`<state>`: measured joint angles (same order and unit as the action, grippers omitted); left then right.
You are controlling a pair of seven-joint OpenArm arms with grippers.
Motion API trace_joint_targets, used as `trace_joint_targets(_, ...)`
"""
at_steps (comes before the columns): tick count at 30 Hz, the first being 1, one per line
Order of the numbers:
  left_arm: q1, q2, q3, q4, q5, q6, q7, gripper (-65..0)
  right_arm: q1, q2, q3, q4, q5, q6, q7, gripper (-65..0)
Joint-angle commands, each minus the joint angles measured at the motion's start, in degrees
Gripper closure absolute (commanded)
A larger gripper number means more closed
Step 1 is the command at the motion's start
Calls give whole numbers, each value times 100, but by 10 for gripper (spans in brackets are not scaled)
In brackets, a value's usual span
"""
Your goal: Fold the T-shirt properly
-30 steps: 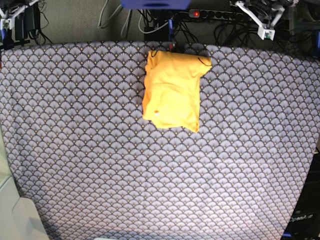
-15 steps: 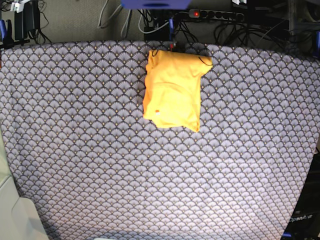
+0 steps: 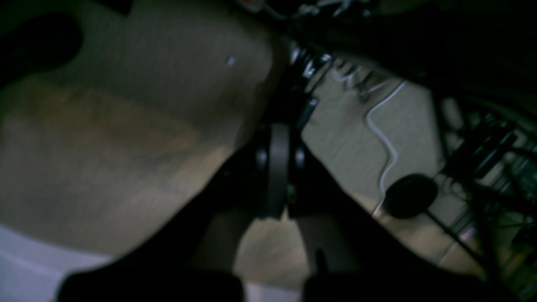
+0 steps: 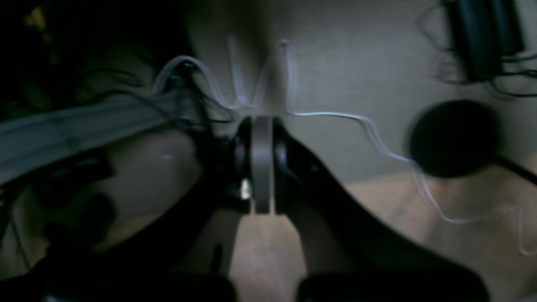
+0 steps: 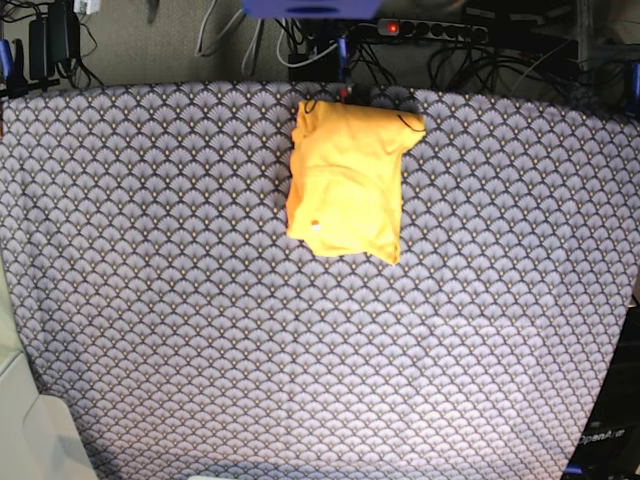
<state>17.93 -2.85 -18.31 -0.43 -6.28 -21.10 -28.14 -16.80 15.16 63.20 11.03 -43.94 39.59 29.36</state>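
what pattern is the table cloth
Blue-grey fan-shaped scales on the table cloth, clearest in the base view.

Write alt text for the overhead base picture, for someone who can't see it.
A yellow-orange T-shirt, folded into a compact bundle, lies near the far edge of a table cloth patterned with blue-grey scales. Just the tip of a robot gripper shows at the top left edge; cables and a power strip sit beyond the table.

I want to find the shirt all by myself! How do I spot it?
Look at the big table cloth with blue-grey scales. Near its far edge, about the middle, just before the tangle of black cables, lies the T-shirt, folded into a small bundle. It is the only bright yellow-orange thing there, plain with no pattern.
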Motion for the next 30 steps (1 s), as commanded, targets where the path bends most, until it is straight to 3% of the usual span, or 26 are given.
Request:
trace_joint_targets(1,-224,-97,-2,43,-27,-30,-241,0,-13,89,-56,-114,-138,41,57,0)
trace_joint_targets(3,-532,-211,6,43,-9,-30,-241,0,84,18,-223,-360,-498,41,39,0)
trace_joint_targets(4,-620,-238,6,43,-9,-22,-241,0,128,-78,-329,-421,-700,-280,31,0)
trace_joint_targets(8,-708,-273,6,43,-9,-13,-153,0,198,-439,-883,-465,-1570,-2082,4,0)
trace_joint_targets(10,-752,-326,15,43,9,75,181,0,198,-623,-1094,-474,-1852,-2891,-13,0)
trace_joint_targets(12,-840,-370,138,43,281,559,682,0,207,-755,-1331,-474,-2151,-3621,-251,0)
trace_joint_targets(14,-857,-352,384,43,598,1130,1007,0,339,-852,-1463,-483,-2335,-4025,-471,0)
trace_joint_targets(16,-857,-335,551,43,879,1666,1227,0,383,-905,-1472,-492,-2370,-4219,-682,0)
trace_joint_targets(19,-866,-247,631,43,976,2053,1280,0,392,-878,-1454,-624,-2370,-4333,-761,0)
trace_joint_targets(24,-866,-185,622,43,967,2088,1271,0,401,-870,-1445,-632,-2362,-4685,-769,0)
trace_joint_targets(30,-866,-115,613,43,659,2115,1262,0,383,-905,-1436,-641,-2230,-4693,-769,0)
